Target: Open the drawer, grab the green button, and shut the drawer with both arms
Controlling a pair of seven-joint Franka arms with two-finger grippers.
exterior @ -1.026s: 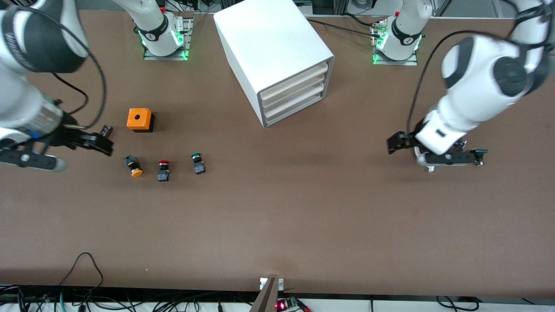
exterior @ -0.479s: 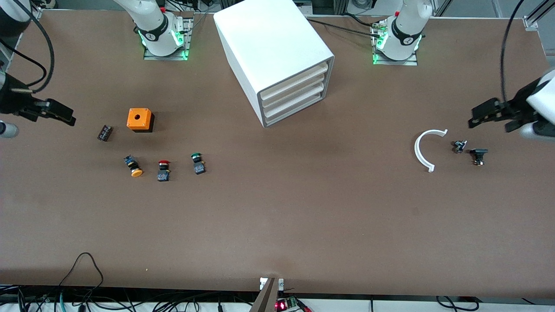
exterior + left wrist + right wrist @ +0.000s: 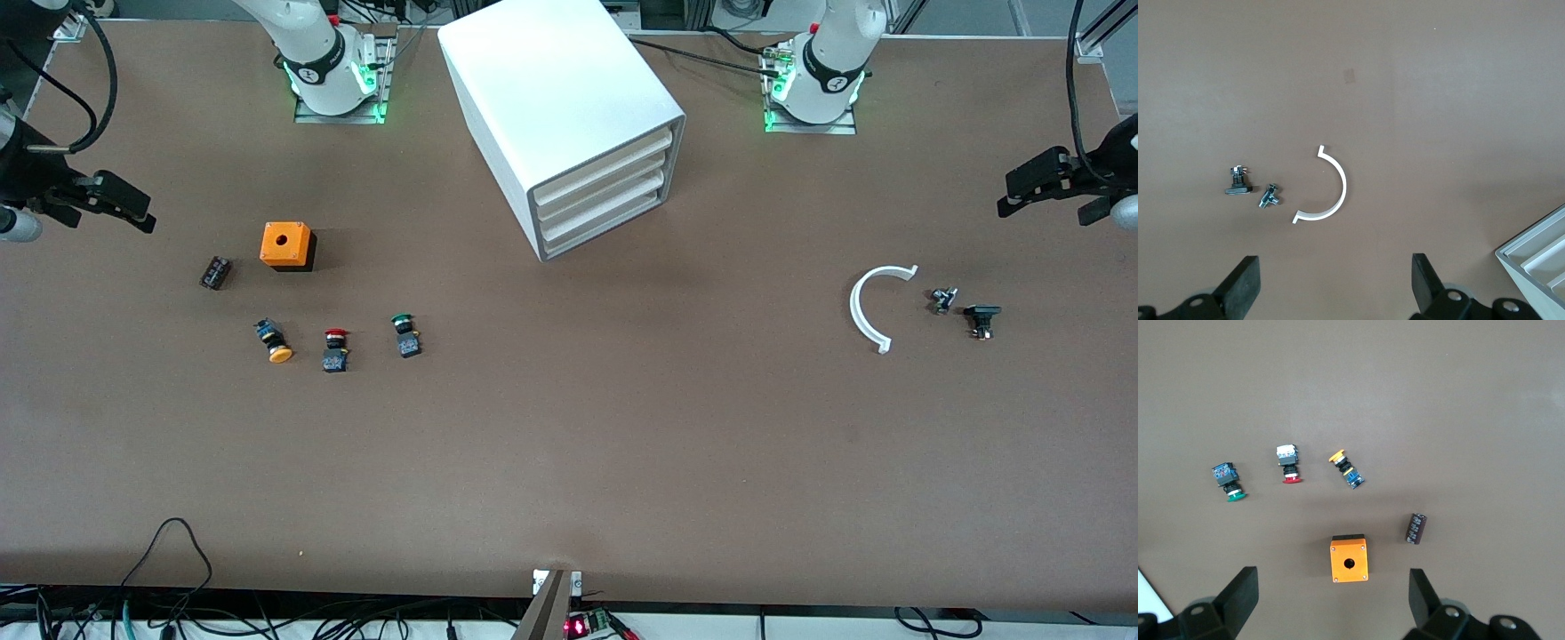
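Observation:
The white cabinet (image 3: 560,98) stands at the middle of the table between the arm bases. Its four drawers are shut, and the lowest drawer (image 3: 603,231) is flush with the grey rim. A corner of the cabinet shows in the left wrist view (image 3: 1538,263). The green-capped button (image 3: 404,333) lies on the table toward the right arm's end and also shows in the right wrist view (image 3: 1228,482). My right gripper (image 3: 120,206) is open and empty in the air near that table end (image 3: 1331,603). My left gripper (image 3: 1031,182) is open and empty over the left arm's end (image 3: 1335,287).
An orange box (image 3: 286,245), a dark cylinder (image 3: 214,272), an orange-capped button (image 3: 275,342) and a red-capped button (image 3: 335,348) lie near the green one. A white half ring (image 3: 864,307) and two small metal parts (image 3: 965,307) lie toward the left arm's end.
Both arms have drawn back and up toward their table ends. The left arm has uncovered the white half ring. Nothing on the table has moved.

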